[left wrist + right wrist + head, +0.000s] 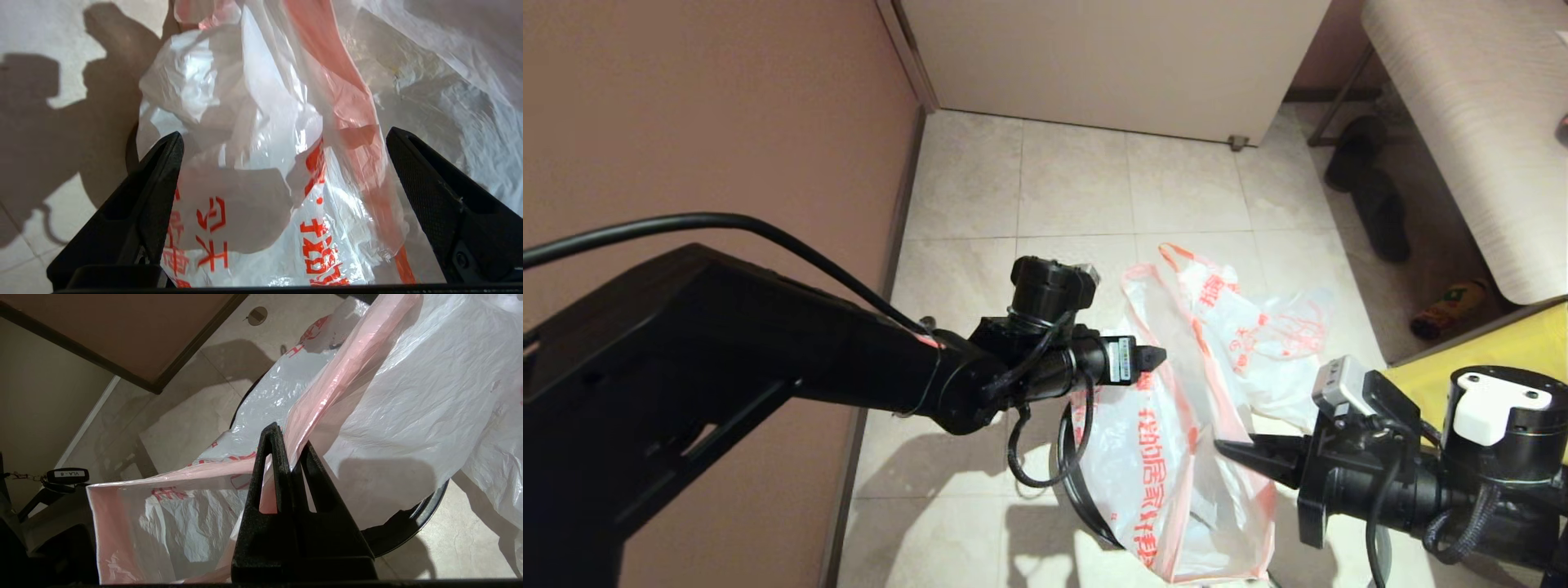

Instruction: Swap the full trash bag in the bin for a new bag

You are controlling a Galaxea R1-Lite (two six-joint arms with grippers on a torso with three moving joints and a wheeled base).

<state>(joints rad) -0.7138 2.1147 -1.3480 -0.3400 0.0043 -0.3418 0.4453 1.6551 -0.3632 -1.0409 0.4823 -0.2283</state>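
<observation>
A: What's the risk, starting with what's closest?

B: The right gripper [288, 451] has its fingers pinched tight on the pale-orange hem band of the new bag [1168, 457], holding that side up over the bin [412, 522]. The film is thin, so I'd judge a hard tug could tear it or let it slip out (the hem is only a narrow fold between the pads).

A: And the left?

B: The left gripper [282, 139] is spread wide and grips nothing. The new bag's crumpled wall lies between and just beyond its fingers [163, 171], not touching either that I can tell. If it shuts on loose film instead of the hem, the mouth likely won't open evenly over the rim.

A: Farther out?

B: The full trash bag [1258, 335] lies on the floor tiles [1070, 180] just behind the bin, its loop handles near the new bag. A careless grab could, I think, snag the wrong bag.
</observation>
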